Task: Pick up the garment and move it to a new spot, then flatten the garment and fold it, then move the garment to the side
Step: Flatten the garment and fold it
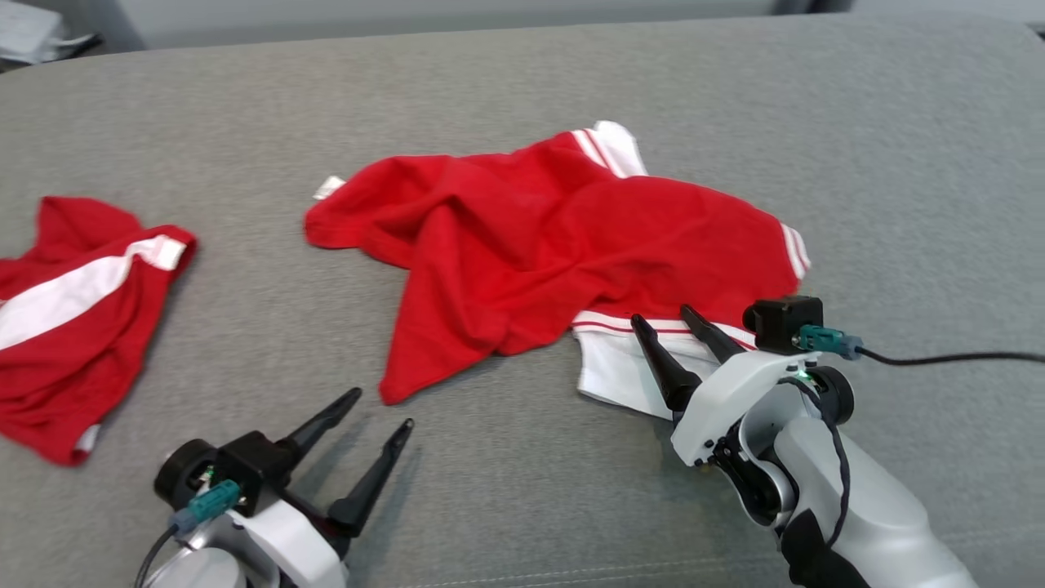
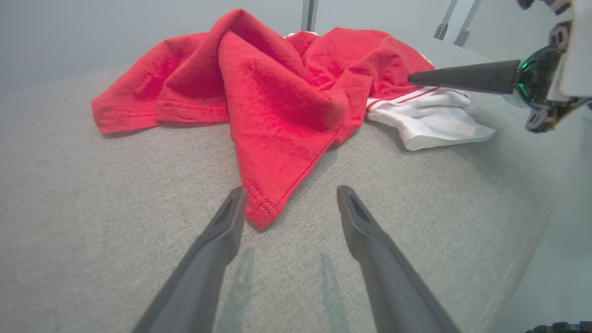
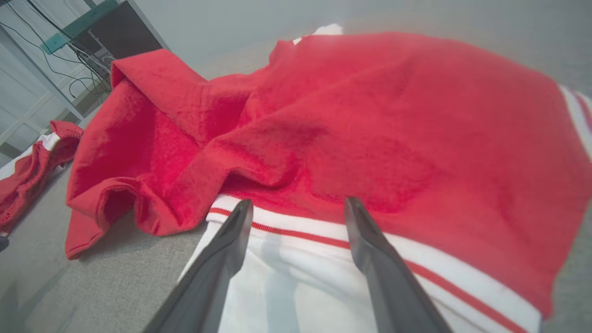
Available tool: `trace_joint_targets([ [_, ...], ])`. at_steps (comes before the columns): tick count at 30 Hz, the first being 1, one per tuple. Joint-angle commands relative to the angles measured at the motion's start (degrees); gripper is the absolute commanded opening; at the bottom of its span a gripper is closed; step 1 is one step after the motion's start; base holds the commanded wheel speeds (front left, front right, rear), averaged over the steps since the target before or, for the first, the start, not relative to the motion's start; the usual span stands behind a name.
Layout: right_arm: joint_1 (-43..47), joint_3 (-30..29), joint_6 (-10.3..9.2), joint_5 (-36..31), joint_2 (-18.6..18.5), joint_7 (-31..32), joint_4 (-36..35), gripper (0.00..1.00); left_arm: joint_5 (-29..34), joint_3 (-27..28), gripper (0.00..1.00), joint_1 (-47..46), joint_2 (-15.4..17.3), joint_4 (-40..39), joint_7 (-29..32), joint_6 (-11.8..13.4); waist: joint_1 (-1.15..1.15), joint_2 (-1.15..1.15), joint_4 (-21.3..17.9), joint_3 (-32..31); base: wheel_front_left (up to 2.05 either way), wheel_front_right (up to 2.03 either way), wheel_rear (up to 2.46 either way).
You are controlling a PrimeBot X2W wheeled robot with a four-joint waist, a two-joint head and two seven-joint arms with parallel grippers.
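garment (image 1: pixel 555 237), rumpled red knit, white striped trim, on grey woven surface (image 1: pixel 506 90)

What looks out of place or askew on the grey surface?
The red garment is crumpled mid-surface, one pointed corner jutting toward the open left gripper, its white striped panel beneath the open right gripper. A second red-and-white garment lies bunched at left. No damage visible.

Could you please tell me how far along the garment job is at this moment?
Done: possibly the relocation; the red garment lies unheld on the grey surface. In hand: flattening looks about to begin, with the right jaws open over its white striped hem and the left jaws open at a red corner. Left: it is crumpled, so flattening, folding and moving aside remain.
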Motion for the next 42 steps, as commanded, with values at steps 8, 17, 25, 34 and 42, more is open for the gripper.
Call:
trace_joint_targets([
  [8,10.5,-8.3,0.24,-9.2,0.8,0.6,-15.6,1.0,5.1,6.5,1.0,-0.2,3.3,1.1,-0.5,-0.2,0.0,0.0,-7.0,3.4,0.0,0.0,0.0],
  [17,20.7,-14.8,0.24,-14.8,0.8,5.3,-32.2,1.0,8.6,8.0,1.0,1.4,3.6,1.7,-0.5,-0.2,0.0,0.0,-8.0,4.5,0.0,0.0,0.0],
  [25,26.5,-17.4,0.24,-16.5,0.8,7.6,-42.3,1.0,10.4,8.8,1.0,1.6,4.0,1.9,-0.5,-0.2,0.0,0.0,-9.1,5.1,0.0,0.0,0.0],
  [34,30.3,-18.5,0.24,-16.7,0.8,6.9,-46.8,1.0,11.5,9.5,1.0,1.7,4.4,2.4,-0.5,-0.2,0.0,0.0,-11.0,5.4,0.0,0.0,0.0],
  [42,31.5,-19.7,0.24,-17.2,0.8,6.1,-47.4,1.0,11.7,11.2,0.62,1.4,4.2,3.0,-0.5,-0.2,0.0,0.0,-11.0,5.1,0.0,0.0,0.0],
])
